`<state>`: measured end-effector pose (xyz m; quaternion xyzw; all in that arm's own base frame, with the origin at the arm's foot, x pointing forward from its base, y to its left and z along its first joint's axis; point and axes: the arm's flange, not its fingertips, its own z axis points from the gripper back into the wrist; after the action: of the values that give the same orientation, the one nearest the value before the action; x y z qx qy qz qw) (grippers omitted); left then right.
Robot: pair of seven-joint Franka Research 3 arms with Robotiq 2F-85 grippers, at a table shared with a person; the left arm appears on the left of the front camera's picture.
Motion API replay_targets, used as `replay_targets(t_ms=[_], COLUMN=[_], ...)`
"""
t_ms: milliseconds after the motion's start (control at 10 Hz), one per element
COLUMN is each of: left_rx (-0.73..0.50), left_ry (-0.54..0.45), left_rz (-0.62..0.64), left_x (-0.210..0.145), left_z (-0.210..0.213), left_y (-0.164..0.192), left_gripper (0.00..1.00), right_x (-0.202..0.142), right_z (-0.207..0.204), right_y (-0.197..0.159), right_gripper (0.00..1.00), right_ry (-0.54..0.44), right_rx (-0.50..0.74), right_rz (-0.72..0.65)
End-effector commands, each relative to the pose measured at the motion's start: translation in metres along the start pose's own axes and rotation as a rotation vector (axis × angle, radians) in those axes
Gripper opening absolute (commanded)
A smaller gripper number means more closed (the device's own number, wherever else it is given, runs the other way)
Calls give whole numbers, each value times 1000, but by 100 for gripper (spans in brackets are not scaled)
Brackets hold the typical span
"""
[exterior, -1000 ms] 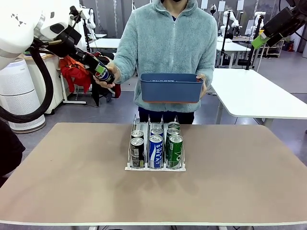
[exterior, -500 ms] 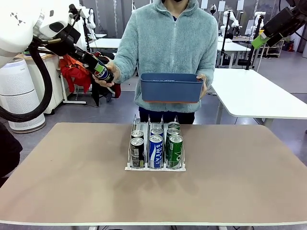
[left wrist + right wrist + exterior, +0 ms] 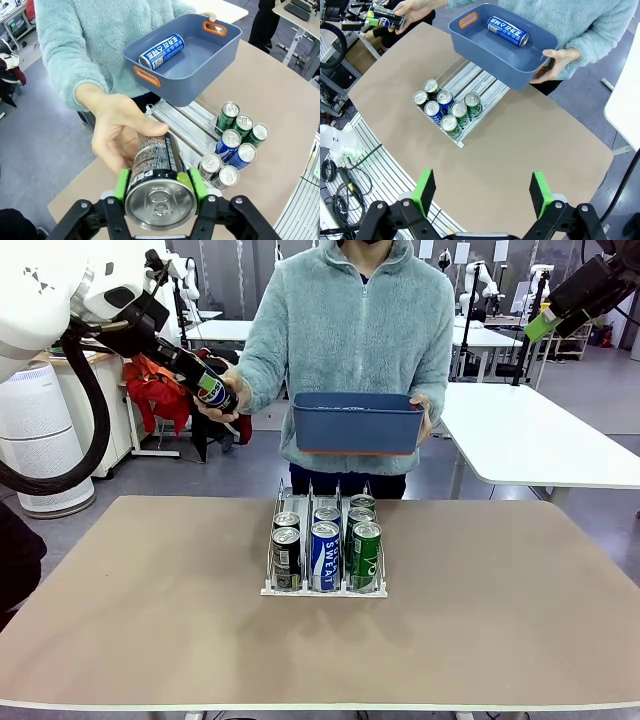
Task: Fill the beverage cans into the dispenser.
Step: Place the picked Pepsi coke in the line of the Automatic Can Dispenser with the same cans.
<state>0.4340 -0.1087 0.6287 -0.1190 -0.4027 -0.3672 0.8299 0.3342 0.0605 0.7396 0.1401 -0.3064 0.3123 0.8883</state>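
the left gripper (image 3: pixel 160 186) is clamping a black pepsi can (image 3: pixel 155 155) end-on, the person's hand (image 3: pixel 120 131) cupping it, high left of the dispenser (image 3: pixel 324 592).

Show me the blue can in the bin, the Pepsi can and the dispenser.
blue can (image 3: pixel 161 51), left wrist view, printed side
Pepsi can (image 3: pixel 212 392), front view, logo
dispenser (image 3: pixel 477 82), right wrist view, bare rear lanes

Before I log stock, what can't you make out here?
- Front view: the blue rectangular plastic bin's wall hides its contents.
- Left wrist view: the person's hand covers the black Pepsi can's far end.
- Front view: the front row of slim cans in the clear three-lane dispenser hides most of those behind.
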Motion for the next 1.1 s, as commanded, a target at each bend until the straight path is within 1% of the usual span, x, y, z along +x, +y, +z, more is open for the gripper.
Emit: replay_targets(t_ms=[0,1000], left_rx=[1,1], left_ry=[-3,-3], left_rz=[0,0], left_x=[-1,-1], left_z=[2,2], left_y=[3,3], left_gripper=[10,10], right_x=[1,1], right_z=[0,0], right_y=[1,1], right_gripper=[100,100], right_ry=[1,1], right_rx=[0,0], right_rz=[-1,-1])
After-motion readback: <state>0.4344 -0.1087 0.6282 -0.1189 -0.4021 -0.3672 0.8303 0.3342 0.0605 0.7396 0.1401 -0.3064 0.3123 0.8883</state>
